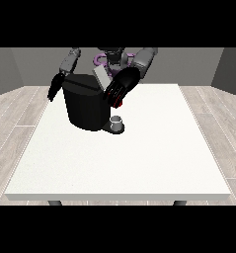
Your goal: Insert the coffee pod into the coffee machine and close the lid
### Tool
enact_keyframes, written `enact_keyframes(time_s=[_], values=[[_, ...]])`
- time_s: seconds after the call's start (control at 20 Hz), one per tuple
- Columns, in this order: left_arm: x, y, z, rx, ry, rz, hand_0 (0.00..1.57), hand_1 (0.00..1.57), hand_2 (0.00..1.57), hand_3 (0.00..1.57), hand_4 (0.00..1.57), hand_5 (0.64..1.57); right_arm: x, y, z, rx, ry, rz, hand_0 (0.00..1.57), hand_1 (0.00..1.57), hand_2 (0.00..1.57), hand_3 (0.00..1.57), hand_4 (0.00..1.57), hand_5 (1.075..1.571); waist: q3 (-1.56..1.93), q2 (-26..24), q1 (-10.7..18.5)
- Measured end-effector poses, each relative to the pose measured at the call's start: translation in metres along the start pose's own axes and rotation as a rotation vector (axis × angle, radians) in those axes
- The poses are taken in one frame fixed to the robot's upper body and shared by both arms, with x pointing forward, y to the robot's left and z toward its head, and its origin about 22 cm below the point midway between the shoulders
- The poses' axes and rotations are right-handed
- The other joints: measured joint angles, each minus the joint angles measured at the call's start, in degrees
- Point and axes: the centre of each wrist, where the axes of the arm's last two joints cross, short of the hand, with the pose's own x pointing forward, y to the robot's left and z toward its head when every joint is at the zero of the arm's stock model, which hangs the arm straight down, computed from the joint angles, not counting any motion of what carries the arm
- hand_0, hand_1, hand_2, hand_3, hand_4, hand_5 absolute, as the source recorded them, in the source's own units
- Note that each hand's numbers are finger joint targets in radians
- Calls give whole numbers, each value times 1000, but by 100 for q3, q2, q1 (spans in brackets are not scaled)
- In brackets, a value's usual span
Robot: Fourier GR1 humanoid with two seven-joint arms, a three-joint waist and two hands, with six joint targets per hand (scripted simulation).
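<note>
Two black hands hang by the coffee machine (85, 106) on the white surface (139, 158).

The hand at the view's right (120, 88) is at the machine's top corner, just beside the raised grey lid (101, 77); its fingers point down and something small and red shows at their tips, and they hold it. The hand at the view's left (55, 88) hangs at the machine's other side with fingers straight down, holding nothing. Below the first hand, a small grey cup (117, 121) sits on the machine's base.

The coffee machine (85, 106) hides the robot's lower body; a red coffee pod can be made out in the hand at the view's right
</note>
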Motion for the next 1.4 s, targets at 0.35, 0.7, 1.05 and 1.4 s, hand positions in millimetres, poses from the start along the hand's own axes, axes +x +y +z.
enact_keyframes(time_s=[0.35, 0.7, 1.05, 1.4], values=[[8, -49, -1, -103, 26, 64, 0, 0, 0, 0, 0, 1571, -41, -15, 16, -27, 128, -11, 0, 0, 0, 0, 0, 1571, -7, -692, 465], [10, -127, 15, -194, 19, 294, 0, 0, 0, 0, 198, 1571, -88, -26, 54, -41, 257, -15, 0, 0, 0, 0, 0, 1571, -14, -1623, 978], [6, -238, 68, -153, 105, 901, 0, 0, 0, 0, 274, 1571, -115, -37, 88, -95, 350, -29, 0, 0, 0, 0, 0, 1571, -28, -2611, 1671], [3, -319, 140, -206, 265, 1161, 0, 0, 0, 0, 442, 1571, -98, -38, 83, -4, 298, -101, 0, 0, 0, 0, 0, 1571, -18, -3519, 2138]])
